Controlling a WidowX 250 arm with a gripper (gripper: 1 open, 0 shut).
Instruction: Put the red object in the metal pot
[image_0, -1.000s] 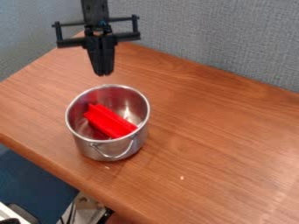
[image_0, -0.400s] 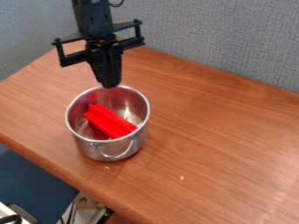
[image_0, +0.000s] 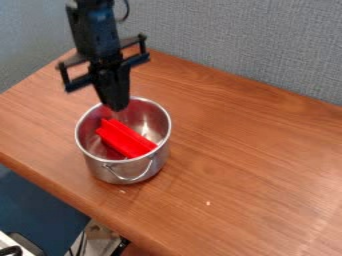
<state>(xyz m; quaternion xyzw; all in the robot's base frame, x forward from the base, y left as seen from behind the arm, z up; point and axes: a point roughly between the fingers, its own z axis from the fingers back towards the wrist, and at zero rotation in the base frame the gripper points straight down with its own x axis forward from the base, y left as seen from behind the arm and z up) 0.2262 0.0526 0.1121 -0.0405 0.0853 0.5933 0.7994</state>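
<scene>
red object (image_0: 123, 140) lies tilted inside pot (image_0: 147, 163) | arm points steeply down above pot's far rim | gripper (image_0: 116, 103) fingers pressed together, holding nothing

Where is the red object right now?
In the camera view, the red object lies tilted inside the metal pot, left of centre on the wooden table, just below the shut pincer.

My view: wooden desk (image_0: 254, 150) with warm brown grain, grey textured wall (image_0: 254, 40) behind, dim cluttered floor (image_0: 40, 215) below its front edge
</scene>
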